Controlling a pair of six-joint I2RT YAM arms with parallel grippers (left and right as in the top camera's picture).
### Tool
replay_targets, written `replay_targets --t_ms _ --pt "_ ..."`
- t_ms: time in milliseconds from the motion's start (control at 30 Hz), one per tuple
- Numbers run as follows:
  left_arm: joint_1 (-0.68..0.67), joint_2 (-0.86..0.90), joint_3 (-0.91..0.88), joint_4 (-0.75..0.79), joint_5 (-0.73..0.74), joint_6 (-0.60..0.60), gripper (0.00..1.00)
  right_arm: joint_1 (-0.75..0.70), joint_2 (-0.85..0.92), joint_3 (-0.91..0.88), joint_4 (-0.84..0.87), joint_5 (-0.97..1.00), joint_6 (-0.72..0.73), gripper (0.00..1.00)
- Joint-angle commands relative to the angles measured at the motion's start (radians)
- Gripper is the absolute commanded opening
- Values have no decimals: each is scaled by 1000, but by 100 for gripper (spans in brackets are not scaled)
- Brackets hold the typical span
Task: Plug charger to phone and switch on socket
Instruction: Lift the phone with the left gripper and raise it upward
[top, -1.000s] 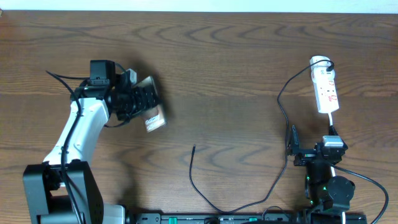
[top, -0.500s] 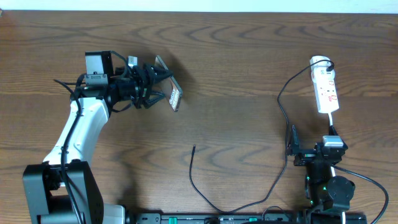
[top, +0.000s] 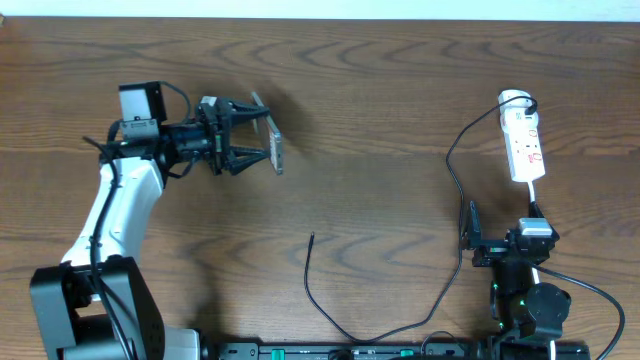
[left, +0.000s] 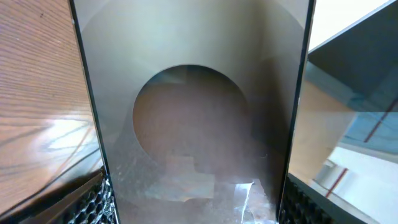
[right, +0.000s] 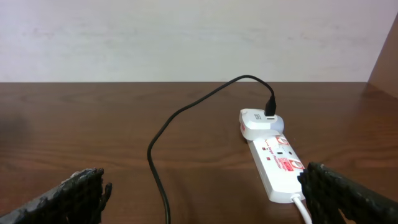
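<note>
Two arms stood at a brown wooden surface (top: 380, 90), one at each lower corner of the overhead view. On the left side, the left pincer (top: 260, 140) pinched the phone (top: 273, 144) between its two fingers, one on each long edge. From above, the phone showed only as a thin sliver, turned on edge toward the overhead camera, with its shadow on the wood beside it. It was held clear of the wood. In the left wrist view the glossy dark face of the phone (left: 199, 124) filled the middle of the picture and mirrored a round shape, while the meshed pads (left: 93, 199) showed at the lower corners against its sides.

The right pincer (right: 205, 186) was held above the wood on the right side, spread wide and holding nothing, its fingers at the two lower corners of the right wrist view. The white power strip (top: 524, 145) lay flat on the far right, just beyond that arm, with red marks on its face. A white adapter (right: 258, 121) sat in its far end, and the black charger cable (top: 306, 275) ran from that adapter, curving down past the right arm, along the front edge and back up. Its connector tip (top: 312, 238) lay bare near the middle of the surface, well apart from the phone.
</note>
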Motion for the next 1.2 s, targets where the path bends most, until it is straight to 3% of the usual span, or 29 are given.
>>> replay_targets --t_ms 0,667,1167 --pt "19 -26 40 9 84 -20 7 5 -6 -1 -4 0 -8 99" --pt "21 -26 40 10 91 -138 7 5 -6 -1 -4 0 -8 99" --pt "21 -26 40 10 91 -143 7 5 -6 -1 -4 0 -8 99"
